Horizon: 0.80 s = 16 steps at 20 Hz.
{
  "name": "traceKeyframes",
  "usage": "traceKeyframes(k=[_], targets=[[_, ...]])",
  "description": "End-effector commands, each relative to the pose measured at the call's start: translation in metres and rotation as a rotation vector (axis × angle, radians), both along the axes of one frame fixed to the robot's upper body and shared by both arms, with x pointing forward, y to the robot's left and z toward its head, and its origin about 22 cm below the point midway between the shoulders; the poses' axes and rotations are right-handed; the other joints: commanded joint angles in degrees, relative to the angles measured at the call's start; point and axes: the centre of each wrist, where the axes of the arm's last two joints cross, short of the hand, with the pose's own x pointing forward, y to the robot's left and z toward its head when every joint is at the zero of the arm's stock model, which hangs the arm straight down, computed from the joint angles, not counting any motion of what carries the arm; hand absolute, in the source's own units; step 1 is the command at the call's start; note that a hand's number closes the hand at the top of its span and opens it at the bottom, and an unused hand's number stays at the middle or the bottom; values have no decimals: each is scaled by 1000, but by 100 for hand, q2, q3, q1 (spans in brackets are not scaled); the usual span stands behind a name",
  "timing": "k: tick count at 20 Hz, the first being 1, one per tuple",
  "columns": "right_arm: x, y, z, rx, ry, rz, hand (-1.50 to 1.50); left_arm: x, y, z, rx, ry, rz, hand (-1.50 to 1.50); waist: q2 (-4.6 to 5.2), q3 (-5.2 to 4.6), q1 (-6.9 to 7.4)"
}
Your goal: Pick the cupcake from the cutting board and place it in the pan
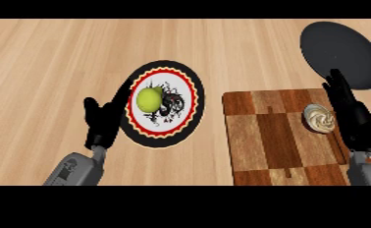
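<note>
Plate (161, 138) is set on wood counter (65, 60), black rim with red scalloped ring and white centre; green apple (149, 99) is placed on it, left of centre.

You have a counter (65, 55) of pale, matt wood with fine straight grain. The cutting board (272, 138) shows darker wood in reddish-brown blocks, smooth and faintly sheened. The pan (334, 45) looks flat matt dark grey. The plate (187, 124) appears glazed, and the green fruit (148, 99) on it smooth-skinned.
</note>
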Motion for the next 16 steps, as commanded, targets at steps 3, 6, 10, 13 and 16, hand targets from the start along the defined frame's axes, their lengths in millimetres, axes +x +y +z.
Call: traceKeyframes(k=[3,6,10,13,16], targets=[[-5,-69,15,42,140,-296,-150,15,10,33,119,-135,-38,0,-85,180,55],[-20,-113,23,117,254,-573,-150,24,41,58,265,-248,-80,0,-102,178,38],[-53,-125,-7,-378,456,-791,150,17,38,59,245,-220,-126,0,-77,161,173],[-41,-84,-13,-301,347,-887,-150,11,29,63,251,-222,-108,0,-108,165,85],[-41,-43,-8,-277,412,-773,-150,7,38,73,222,-224,-105,0,-87,166,48]])
